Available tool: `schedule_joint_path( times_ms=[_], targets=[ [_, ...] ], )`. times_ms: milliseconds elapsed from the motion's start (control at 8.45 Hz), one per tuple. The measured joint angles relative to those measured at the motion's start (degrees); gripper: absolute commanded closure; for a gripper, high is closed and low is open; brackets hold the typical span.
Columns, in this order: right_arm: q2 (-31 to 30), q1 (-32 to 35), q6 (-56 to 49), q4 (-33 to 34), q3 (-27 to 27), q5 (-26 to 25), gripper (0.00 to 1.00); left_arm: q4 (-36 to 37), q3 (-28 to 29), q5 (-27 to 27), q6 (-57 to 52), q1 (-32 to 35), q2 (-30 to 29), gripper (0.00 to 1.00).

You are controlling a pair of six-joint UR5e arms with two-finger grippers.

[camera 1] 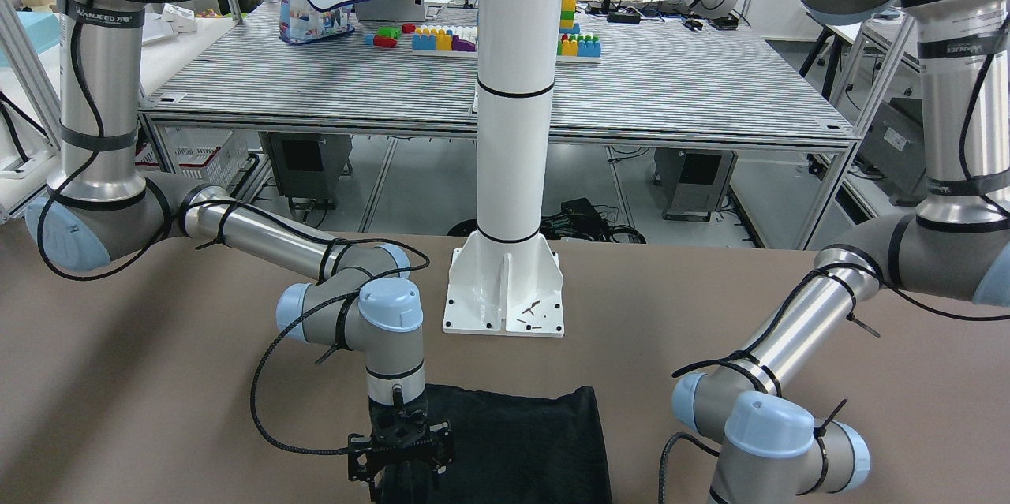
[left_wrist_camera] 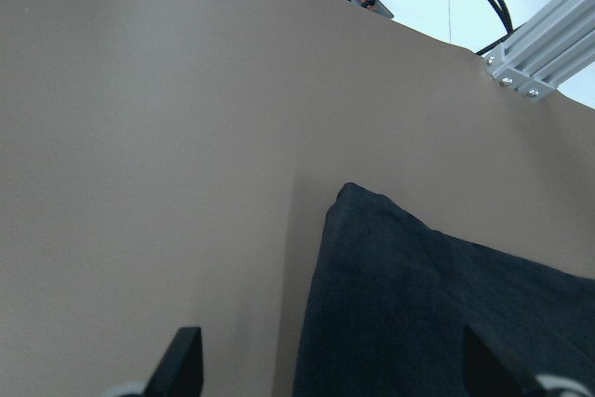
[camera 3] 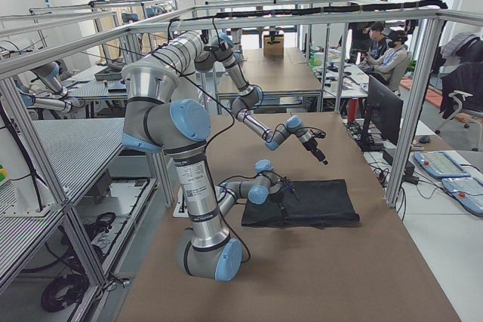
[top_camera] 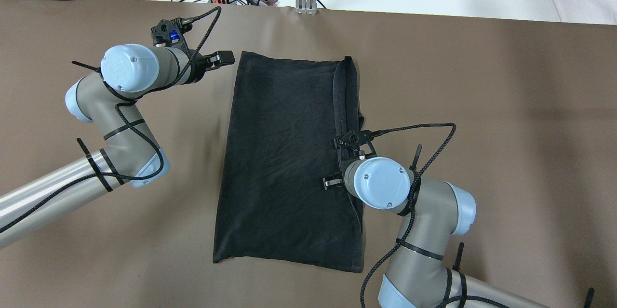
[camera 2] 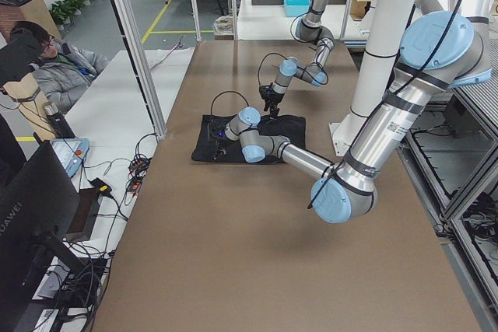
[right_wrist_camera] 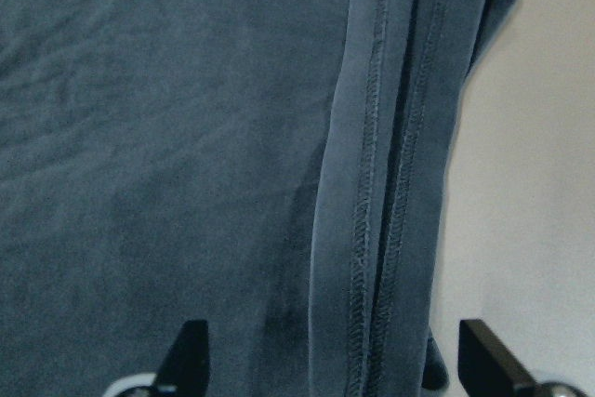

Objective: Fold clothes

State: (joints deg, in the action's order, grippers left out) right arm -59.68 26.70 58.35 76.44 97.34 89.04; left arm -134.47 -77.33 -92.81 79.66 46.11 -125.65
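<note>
At edges of the black clothes (top_camera: 284,154) — left claw (left_wrist_camera: 335,369), right claw (right_wrist_camera: 339,360), both released.

You see the clothes (top_camera: 284,154) plain black at the centre of the frame, the hem (top_camera: 341,96) a greyer black with stitched lines. The table (top_camera: 506,129) is one even brown. At upper centre, the pillar (camera 1: 514,94) is white with thin black rings.

Brown tabletop (top_camera: 506,105) lies open either side of the flat black fabric piece (top_camera: 284,154); a white pillar (camera 1: 513,133) on a bolted base plate (camera 1: 505,315) stands near its robot-side edge, apart.
</note>
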Motion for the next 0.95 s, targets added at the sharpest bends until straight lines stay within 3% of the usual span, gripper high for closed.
schedule_joint_path(
  times_ms=[946],
  targets=[
    [-1.24, 1.91, -2.74, -0.15, -1.50, -0.01, 0.06, -0.09, -0.18, 0.25, 0.50, -0.06, 0.02, 0.00]
  ],
)
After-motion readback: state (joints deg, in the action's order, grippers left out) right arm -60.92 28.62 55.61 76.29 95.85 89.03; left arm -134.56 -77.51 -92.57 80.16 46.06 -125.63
